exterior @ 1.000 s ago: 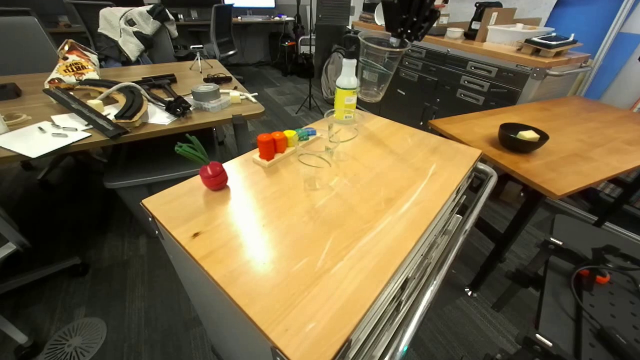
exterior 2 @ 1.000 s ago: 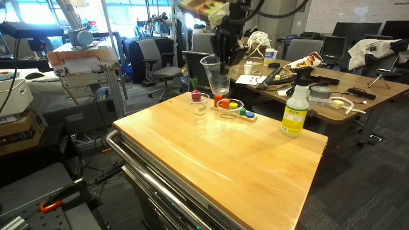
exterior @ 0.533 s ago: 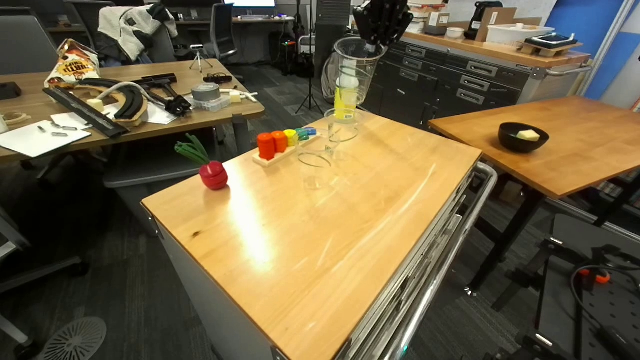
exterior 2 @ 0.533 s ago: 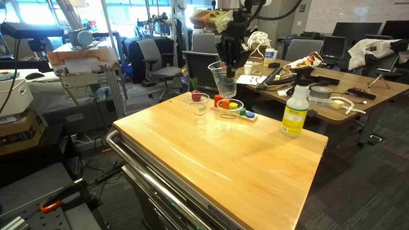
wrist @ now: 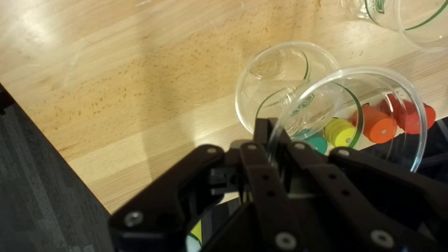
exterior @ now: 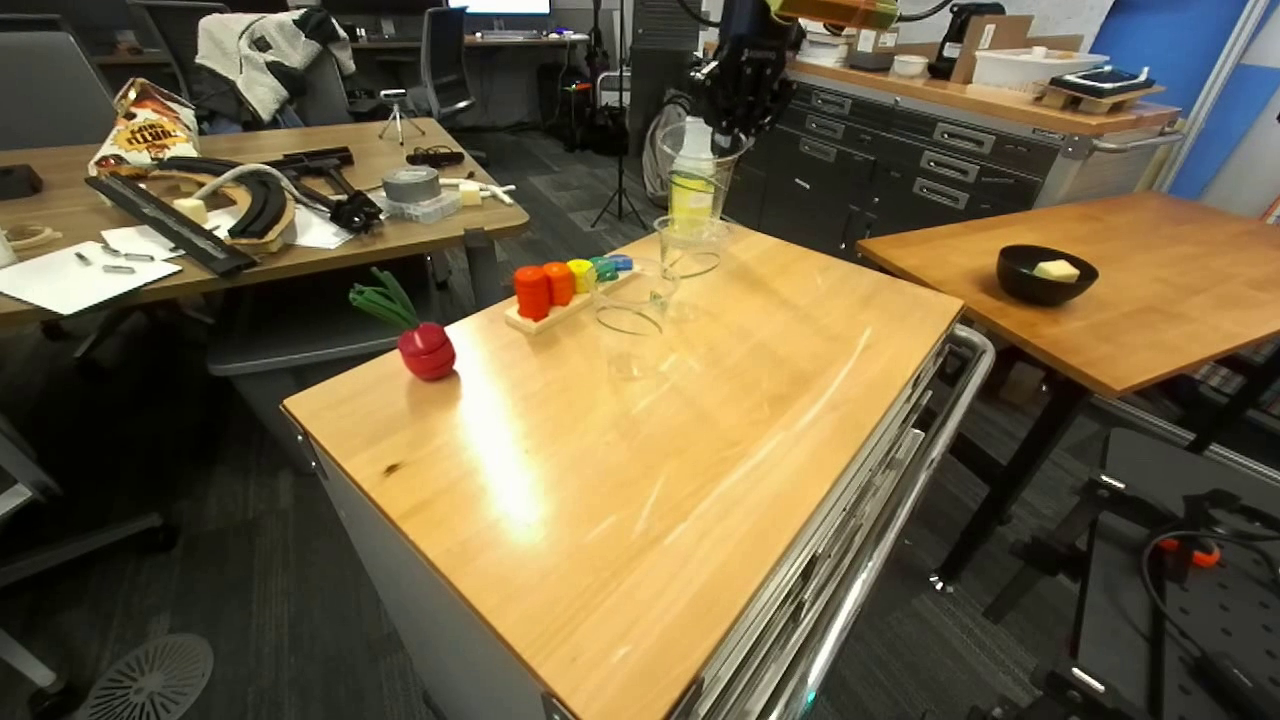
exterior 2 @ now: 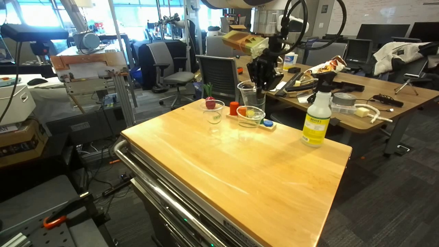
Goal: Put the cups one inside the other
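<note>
My gripper (exterior 2: pixel 262 94) is shut on the rim wall of a clear plastic cup (exterior 2: pixel 248 97), with one finger inside. The cup is tilted slightly, open top up; it also shows in the wrist view (wrist: pixel 367 91). Its bottom overlaps the rim of a second clear cup (exterior 2: pixel 251 120) standing on the tabletop; I cannot tell whether it is inside or touching. That cup lies just beyond the fingertips in the wrist view (wrist: pixel 267 91). A third clear cup (exterior 2: pixel 213 116) stands beside it and shows at the wrist view's upper right (wrist: pixel 416 24).
A wooden toy strip (exterior: pixel 545 315) with coloured discs sits close behind the cups. A red toy radish (exterior: pixel 427 352) stands near the cart-top edge. A yellow-label spray bottle (exterior 2: pixel 315 123) stands near a corner. The wooden top (exterior 2: pixel 240 164) ends at a metal rail (exterior 2: pixel 161 192).
The gripper has moved down with its cup, rightward in an exterior view, toward the standing cup nearer the bottle. That standing cup has shifted or tilted slightly. The third cup has stayed.
</note>
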Controlling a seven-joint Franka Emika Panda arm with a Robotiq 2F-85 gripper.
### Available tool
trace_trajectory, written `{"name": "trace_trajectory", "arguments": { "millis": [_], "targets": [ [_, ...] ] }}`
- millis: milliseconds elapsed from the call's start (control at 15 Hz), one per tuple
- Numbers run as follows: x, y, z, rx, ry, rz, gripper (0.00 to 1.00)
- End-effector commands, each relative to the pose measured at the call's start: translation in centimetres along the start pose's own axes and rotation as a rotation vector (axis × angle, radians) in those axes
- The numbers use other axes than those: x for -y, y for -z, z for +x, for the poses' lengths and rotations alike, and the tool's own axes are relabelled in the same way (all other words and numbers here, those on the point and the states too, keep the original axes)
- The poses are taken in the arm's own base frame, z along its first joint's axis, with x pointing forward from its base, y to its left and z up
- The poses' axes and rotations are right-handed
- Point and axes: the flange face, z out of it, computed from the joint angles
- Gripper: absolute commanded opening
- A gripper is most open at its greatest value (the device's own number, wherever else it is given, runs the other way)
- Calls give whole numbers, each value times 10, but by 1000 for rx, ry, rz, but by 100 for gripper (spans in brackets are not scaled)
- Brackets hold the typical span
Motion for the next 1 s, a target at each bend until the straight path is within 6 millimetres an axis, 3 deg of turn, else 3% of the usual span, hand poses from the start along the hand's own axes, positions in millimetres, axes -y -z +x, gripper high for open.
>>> {"name": "trace_trajectory", "arguments": {
  "millis": [0,200,467,533,600,733,933],
  "targets": [
    [6,8,6,24,17,51,1],
    [8,-2,-3,62,24,72,1],
    [-5,-31,-16,106,10,48,1],
    [-11,-41,-19,110,9,40,7],
    [-15,-48,-23,114,11,39,31],
    [-20,-61,-28,130,25,45,34],
    [-18,-61,-29,115,57,43,56]
  ]
}}
